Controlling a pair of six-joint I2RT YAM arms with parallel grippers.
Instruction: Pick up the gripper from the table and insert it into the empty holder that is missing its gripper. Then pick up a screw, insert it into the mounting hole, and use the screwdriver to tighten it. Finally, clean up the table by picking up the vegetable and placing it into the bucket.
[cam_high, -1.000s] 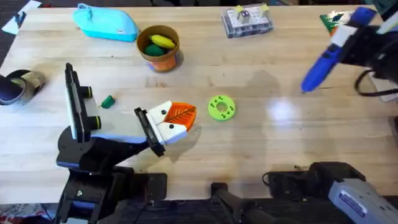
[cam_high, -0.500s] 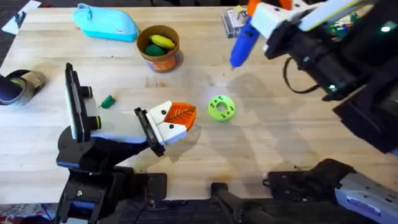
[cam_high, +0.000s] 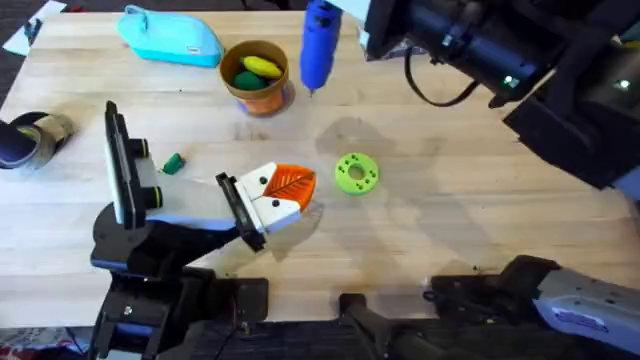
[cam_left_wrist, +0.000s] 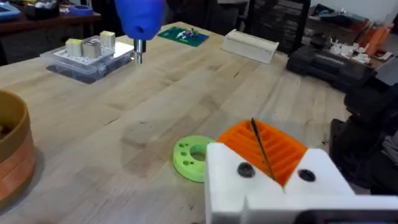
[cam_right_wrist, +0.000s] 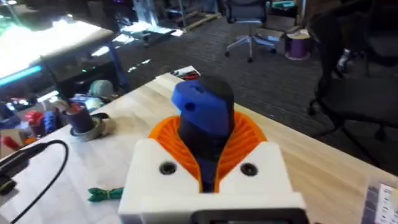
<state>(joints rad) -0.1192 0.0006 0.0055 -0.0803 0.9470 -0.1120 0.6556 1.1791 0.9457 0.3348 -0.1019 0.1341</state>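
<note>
Screwdriver (cam_high: 319, 45) hangs tip-down in raised right gripper (cam_right_wrist: 208, 163), near bucket (cam_high: 257, 77).

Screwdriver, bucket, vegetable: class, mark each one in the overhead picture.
screwdriver (cam_high: 319, 45), overhead view, blue barrel.
bucket (cam_high: 263, 97), overhead view, orange outer wall.
vegetable (cam_high: 174, 163), overhead view, middle of the dark-green chunk.

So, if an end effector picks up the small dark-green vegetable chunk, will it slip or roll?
The vegetable looks small and probably light, so it may shift easily when touched. Its chunky, irregular shape suggests it would rather slide than roll far. A pinch could slip off such a small piece.
</note>
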